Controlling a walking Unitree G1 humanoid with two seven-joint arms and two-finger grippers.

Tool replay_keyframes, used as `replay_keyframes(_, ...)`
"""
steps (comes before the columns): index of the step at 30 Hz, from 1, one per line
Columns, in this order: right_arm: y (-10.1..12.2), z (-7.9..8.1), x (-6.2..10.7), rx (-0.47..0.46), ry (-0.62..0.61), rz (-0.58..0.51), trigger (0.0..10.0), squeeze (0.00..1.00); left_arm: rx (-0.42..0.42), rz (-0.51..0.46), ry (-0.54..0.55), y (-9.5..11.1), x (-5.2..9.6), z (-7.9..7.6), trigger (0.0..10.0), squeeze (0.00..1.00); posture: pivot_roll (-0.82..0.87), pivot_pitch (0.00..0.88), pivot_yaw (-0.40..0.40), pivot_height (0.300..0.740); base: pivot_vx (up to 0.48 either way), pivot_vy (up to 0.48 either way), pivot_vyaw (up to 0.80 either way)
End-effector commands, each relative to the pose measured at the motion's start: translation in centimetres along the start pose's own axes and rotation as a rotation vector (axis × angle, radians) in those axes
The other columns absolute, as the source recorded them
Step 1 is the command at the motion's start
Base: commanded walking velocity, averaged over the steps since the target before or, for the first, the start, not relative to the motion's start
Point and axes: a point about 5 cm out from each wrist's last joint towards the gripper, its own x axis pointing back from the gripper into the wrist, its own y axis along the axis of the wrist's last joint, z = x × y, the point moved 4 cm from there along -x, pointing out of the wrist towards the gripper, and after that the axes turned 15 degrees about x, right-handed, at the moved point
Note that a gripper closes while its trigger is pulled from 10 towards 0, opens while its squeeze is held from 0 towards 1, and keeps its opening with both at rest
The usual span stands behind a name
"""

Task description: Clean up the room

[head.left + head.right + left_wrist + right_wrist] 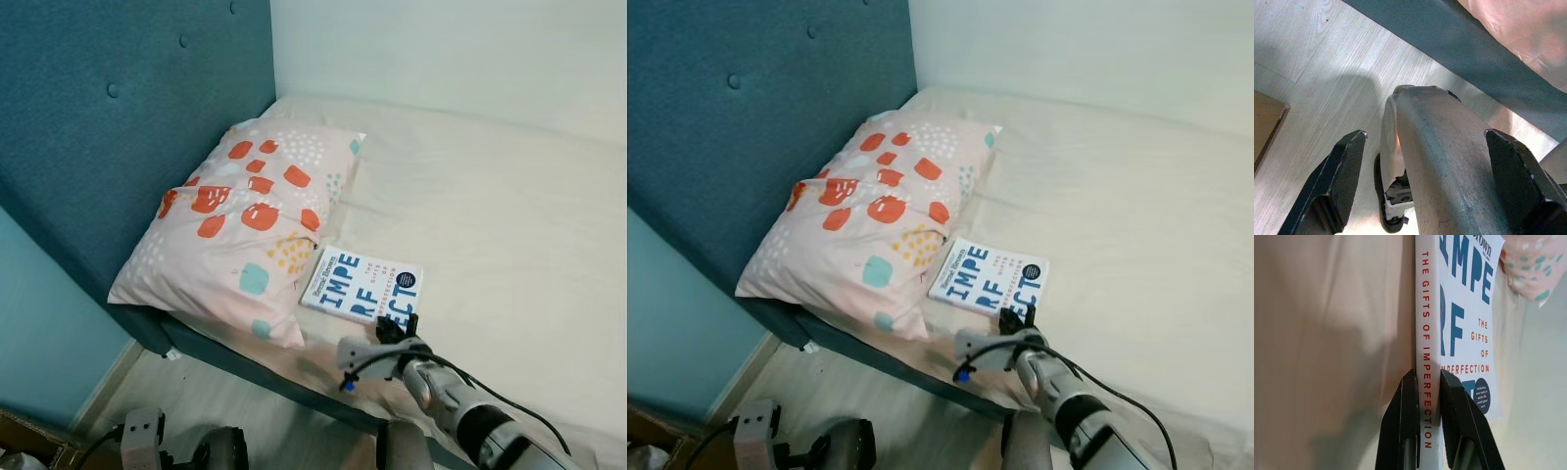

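A white paperback book point(361, 286) lies flat on the cream bed point(509, 225), near its front edge and just right of the patterned pillow point(245, 220), whose corner touches or slightly overlaps it. The right pincer point(1425, 421) has closed on the book's near edge at the spine, one finger above and one below (the red spine lettering runs between them). The book looks light and stiff but with a smooth, slippery cover, so a grip deep over the spine seems safest; held by one edge, it may sag or swing. The left pincer point(1425, 181) hangs idle near the wooden floor point(1312, 63), fingers wide apart, holding nothing.
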Motion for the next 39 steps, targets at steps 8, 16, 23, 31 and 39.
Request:
replay_keyframes(8,-0.6,3.0,1.2,0.033,0.081,-0.007,0.0,0.00,0.069,0.305,0.102,-9.0,3.2,2.1,10.0,0.00,0.11,0.272,-0.057,0.571,0.000,0.000,0.00)
replay_keyframes(16,-0.5,2.4,0.9,0.000,0.061,0.018,10.0,0.00,0.069,0.300,0.101,-8.9,3.1,2.0,10.0,0.00,0.12,0.265,-0.060,0.571,0.000,0.000,0.00)
replay_keyframes(23,-0.7,1.7,0.7,-0.027,0.029,0.034,10.0,1.00,0.071,0.294,0.102,-8.6,2.8,1.8,10.0,0.00,0.12,0.237,-0.074,0.571,0.000,0.000,0.00)
replay_keyframes(31,-0.4,1.5,0.6,-0.084,0.043,0.021,10.0,1.00,0.080,0.268,0.091,-7.6,1.8,0.8,10.0,0.00,0.11,0.180,-0.087,0.571,0.000,0.000,0.00)
replay_keyframes(39,5.5,3.9,3.0,-0.560,0.447,-0.273,10.0,0.00,0.073,0.256,0.088,-6.6,1.0,0.2,10.0,0.00,0.08,0.121,-0.113,0.571,0.000,0.000,0.00)
